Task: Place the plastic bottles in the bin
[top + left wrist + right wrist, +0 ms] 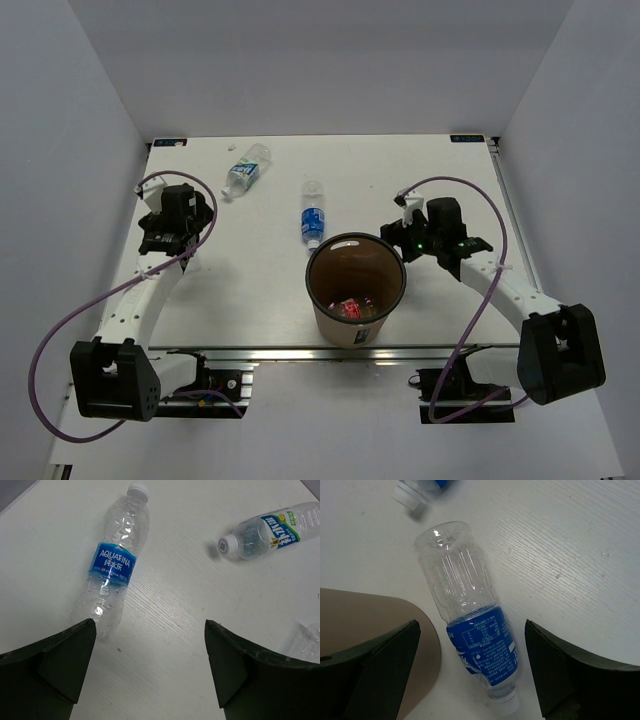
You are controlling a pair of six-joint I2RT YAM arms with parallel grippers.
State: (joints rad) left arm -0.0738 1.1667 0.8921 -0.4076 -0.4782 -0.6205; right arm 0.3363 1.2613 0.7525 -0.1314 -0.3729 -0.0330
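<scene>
1. Right pincer (470, 626) hangs with its fingers wide apart and nothing held, to the right of the blue bottle (481, 655) and pointing toward it.
2. That bottle lies on its side on the table (450, 170), just beyond the bin (345, 332) and close beside its wall. Its cap (503, 701) is toward the pincer.
3. A second bottle (247, 170) lies farther beyond the bin and off to its left, well apart from it.
4. Left pincer (195, 215) sits well to the bin's left, fingers also apart and empty. Its wrist view shows three bottles, one only partly in view, none between the fingers.
5. Something red lies in the bin's bottom; I cannot tell what it is.
6. Likely trouble from here, as I judge it:
   - One right finger hangs above the bin's wall, so there is little room on that side. A straight descent could strike the rim or shove the bin.
   - The bottle is round, thin and looks empty. A closing finger that touches one side first would roll it against the bin or away from it.
   - A hard squeeze could buckle the body and let it pop out.
   - Held near the cap end, the long body may droop and catch the rim on the way over.
   - Released too near the rim, it could tip out onto the table.
</scene>
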